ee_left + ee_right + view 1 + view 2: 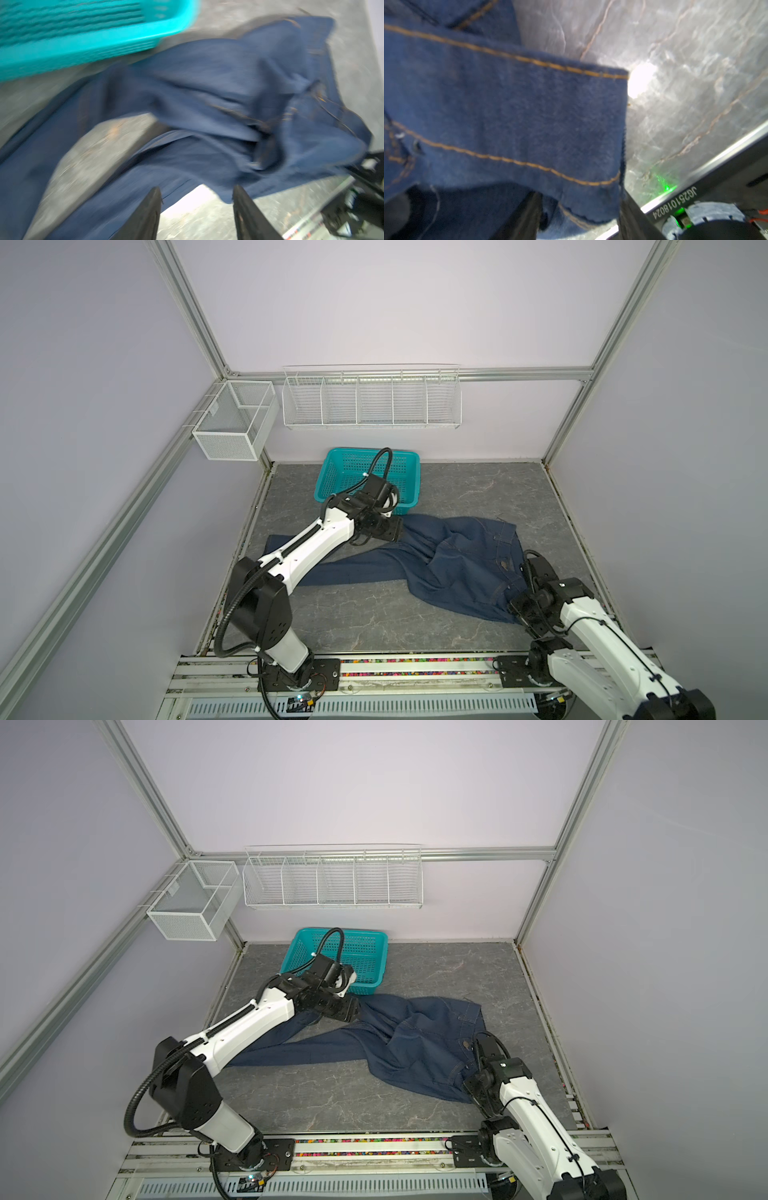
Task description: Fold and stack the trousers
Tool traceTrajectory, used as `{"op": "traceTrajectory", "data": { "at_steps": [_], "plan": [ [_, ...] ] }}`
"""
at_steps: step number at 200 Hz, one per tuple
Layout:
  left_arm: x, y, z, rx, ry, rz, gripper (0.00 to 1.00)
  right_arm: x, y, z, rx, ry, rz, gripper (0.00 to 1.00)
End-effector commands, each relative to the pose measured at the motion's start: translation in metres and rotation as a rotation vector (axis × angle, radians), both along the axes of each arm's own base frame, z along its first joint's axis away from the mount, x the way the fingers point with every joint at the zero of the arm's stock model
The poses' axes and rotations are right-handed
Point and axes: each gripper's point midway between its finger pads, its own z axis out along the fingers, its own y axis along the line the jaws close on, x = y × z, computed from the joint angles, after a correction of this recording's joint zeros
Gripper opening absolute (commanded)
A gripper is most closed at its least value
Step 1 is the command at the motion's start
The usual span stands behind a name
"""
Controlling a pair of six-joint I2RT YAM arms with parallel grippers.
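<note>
The dark navy trousers [457, 564] [415, 1044] lie crumpled on the grey table, waist end at the right and one leg stretched out to the left under my left arm. My left gripper [388, 531] [347, 1009] hovers over the upper leg just in front of the teal basket. In the blurred left wrist view it [196, 189] is open, with only cloth [207, 93] and table beyond the jaws. My right gripper [517, 608] [471, 1088] sits at the near right waist edge. In the right wrist view it [581, 199] is open, with the stitched waistband [508, 114] bunched between the jaws.
The teal basket [417, 477] [384, 957] [83, 41] stands at the back, just behind the trousers. A white wire rack [372, 400] hangs on the back wall and a mesh box [232, 423] on the left wall. The arms' mounting rail [415, 668] runs along the front edge.
</note>
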Motion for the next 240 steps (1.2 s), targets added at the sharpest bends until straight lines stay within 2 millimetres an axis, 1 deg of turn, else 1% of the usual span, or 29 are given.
{"op": "traceTrajectory", "data": {
  "at_steps": [1, 7, 22, 29, 37, 48, 56, 85, 117, 131, 149, 173, 188, 211, 240],
  "plan": [
    [0.006, 0.053, 0.004, 0.042, -0.048, 0.247, 0.56, 0.015, -0.006, 0.0, -0.052, -0.023, -0.021, 0.54],
    [0.005, 0.067, 0.004, 0.066, -0.062, 0.296, 0.57, 0.018, -0.008, -0.001, -0.065, -0.028, -0.021, 0.45],
    [0.0, 0.101, -0.005, 0.117, -0.069, 0.41, 0.62, 0.024, -0.007, -0.004, -0.062, -0.043, -0.02, 0.23],
    [-0.003, 0.115, -0.01, 0.121, -0.052, 0.463, 0.63, 0.027, -0.006, -0.004, -0.061, -0.049, -0.02, 0.16],
    [-0.007, 0.131, -0.016, 0.134, -0.036, 0.53, 0.64, 0.03, -0.008, -0.001, -0.071, -0.056, -0.012, 0.1],
    [-0.013, 0.153, -0.023, 0.146, -0.021, 0.618, 0.67, 0.033, -0.011, 0.004, -0.096, -0.067, 0.003, 0.06],
    [-0.016, 0.166, -0.028, 0.134, -0.004, 0.68, 0.67, 0.035, -0.014, 0.009, -0.113, -0.076, 0.015, 0.06],
    [-0.034, 0.202, -0.044, 0.116, 0.03, 0.868, 0.7, 0.039, -0.028, 0.022, -0.144, -0.122, 0.005, 0.06],
    [-0.051, 0.237, -0.07, 0.057, 0.069, 1.071, 0.69, 0.042, -0.04, 0.035, -0.157, -0.158, -0.018, 0.06],
    [-0.053, 0.245, -0.076, 0.044, 0.059, 1.107, 0.69, 0.044, -0.044, 0.039, -0.162, -0.178, -0.019, 0.06],
    [-0.051, 0.248, -0.083, 0.023, 0.06, 1.128, 0.68, 0.048, -0.047, 0.043, -0.166, -0.187, -0.02, 0.06],
    [-0.048, 0.25, -0.105, 0.017, 0.088, 1.147, 0.67, 0.053, -0.05, 0.048, -0.174, -0.201, -0.011, 0.06],
    [-0.044, 0.249, -0.115, 0.0, 0.094, 1.154, 0.64, 0.056, -0.053, 0.052, -0.184, -0.215, -0.008, 0.06],
    [-0.039, 0.248, -0.123, 0.006, 0.1, 1.148, 0.59, 0.058, -0.056, 0.057, -0.191, -0.225, -0.005, 0.06],
    [-0.046, 0.245, -0.132, 0.013, 0.151, 1.145, 0.53, 0.058, -0.062, 0.062, -0.202, -0.233, -0.011, 0.06]
  ]
}}
